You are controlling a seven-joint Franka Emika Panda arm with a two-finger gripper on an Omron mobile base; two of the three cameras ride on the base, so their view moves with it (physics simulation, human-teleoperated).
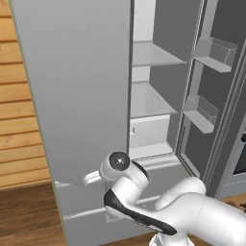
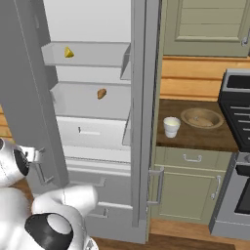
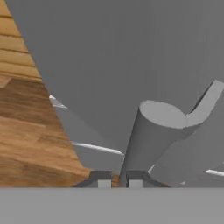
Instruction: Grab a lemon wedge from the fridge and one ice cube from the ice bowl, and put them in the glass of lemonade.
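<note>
The fridge (image 2: pixel 88 122) stands with both upper doors swung open, baring pale shelves and a drawer front inside; seen from the right base view, the lemon wedge (image 2: pixel 69 52) lies on the upper shelf (image 2: pixel 93 54) toward its left end, and a small brown lump (image 2: pixel 101 93) rests on the shelf below, to the right of the wedge and well apart from it. In the left base view the left door (image 1: pixel 77 86) spreads as a broad grey slab across the scene, with the right door's clear bins (image 1: pixel 214 54) visible at the far side. The pincer (image 3: pixel 117 181) shows in the hand view, its two dark fingertips (image 3: pixel 103 179) standing close together with a narrow gap between them, at the foot of the door's bar handle (image 3: pixel 151 135), which rises just above the right tip; whether the tips touch or clasp the bar cannot be told, as the handle lies above and beside rather than plainly between them. To the right of the fridge, on the dark brown table (image 2: pixel 195 136), the glass of lemonade (image 2: pixel 171 127) stands upright just left of the ice bowl (image 2: pixel 202 117), the two near but apart. A dark stove (image 2: pixel 237 127) adjoins the table on the right.
</note>
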